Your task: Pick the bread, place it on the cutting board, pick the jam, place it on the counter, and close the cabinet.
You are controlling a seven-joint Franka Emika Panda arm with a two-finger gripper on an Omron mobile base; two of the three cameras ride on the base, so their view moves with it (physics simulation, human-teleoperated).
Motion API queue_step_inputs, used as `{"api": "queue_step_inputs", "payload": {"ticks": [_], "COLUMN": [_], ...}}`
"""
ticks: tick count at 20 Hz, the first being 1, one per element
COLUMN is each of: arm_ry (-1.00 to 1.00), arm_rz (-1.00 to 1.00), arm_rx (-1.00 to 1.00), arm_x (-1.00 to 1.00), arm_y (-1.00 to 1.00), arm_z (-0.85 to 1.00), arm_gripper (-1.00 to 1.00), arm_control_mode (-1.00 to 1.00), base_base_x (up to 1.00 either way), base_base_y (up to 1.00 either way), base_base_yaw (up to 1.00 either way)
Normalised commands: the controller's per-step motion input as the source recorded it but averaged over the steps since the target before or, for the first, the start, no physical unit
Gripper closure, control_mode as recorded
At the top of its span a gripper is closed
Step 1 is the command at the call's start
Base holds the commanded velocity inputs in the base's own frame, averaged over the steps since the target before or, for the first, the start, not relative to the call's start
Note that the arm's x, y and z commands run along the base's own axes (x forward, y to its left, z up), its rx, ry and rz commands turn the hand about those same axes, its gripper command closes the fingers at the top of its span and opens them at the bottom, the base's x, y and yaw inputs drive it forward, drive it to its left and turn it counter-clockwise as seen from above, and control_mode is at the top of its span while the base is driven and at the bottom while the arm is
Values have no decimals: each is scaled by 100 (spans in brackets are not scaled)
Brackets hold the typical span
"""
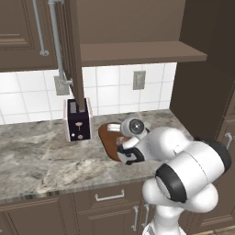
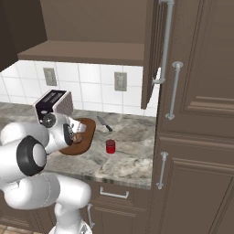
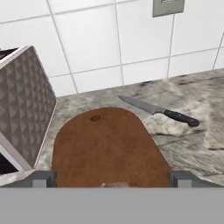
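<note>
Fingers (image 3: 43,179): spread wide, nothing between them; gripper (image 2: 75,135) poised low over the near end of the board (image 3: 105,144)

Bread (image 2: 79,137): a tan lump lies on the board directly beneath the hand. From the hand view just a pale sliver of it shows at the bottom edge between the two tips, so its shape cannot be judged there. Assessment: bread step appears satisfied, as the bun rests on the board and is not gripped

Jam (image 2: 110,146): stands upright on the counter (image 2: 132,155), off the board, to the robot's right of the fingers and closer to the counter's front edge. It is apart from the board and from the knife (image 2: 104,123), which lies further back toward the tiles. The jar is squat, round and red with a darker lid; being round, it has no long axis to align with, and any approach from above should serve. One arm only, so no choice of side arises. Assessment: the jar is already on the counter, so that step looks met or needs little

Cabinet (image 2: 151,55): door stands open, edge-on above the counter, with its bar handle (image 2: 167,41) high and to the right of the gripper. Assessment: this is the outstanding item; the hand must rise well up and rightward, clearing the toaster (image 2: 54,104) on its left

Board: oval, reddish-brown, long axis running away from the hand toward the wall
</note>
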Motion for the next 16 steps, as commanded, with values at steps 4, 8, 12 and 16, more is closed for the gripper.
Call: {"api": "queue_step_inputs", "payload": {"ticks": [4,8,12,16], "arm_ry": [-12,-10,-7,-5], "arm_rz": [0,0,0,0], "arm_rx": [0,0,0,0], "arm_x": [-14,-13,-14,-16], "arm_y": [0,0,0,0], "arm_z": [30,31,32,33], "arm_gripper": [-100,-100,-100,-100], "arm_control_mode": [-100,-100,-100,-100], "base_base_x": [0,0,0,0], "base_base_y": [0,0,0,0], "base_base_yaw": [0,0,0,0]}}
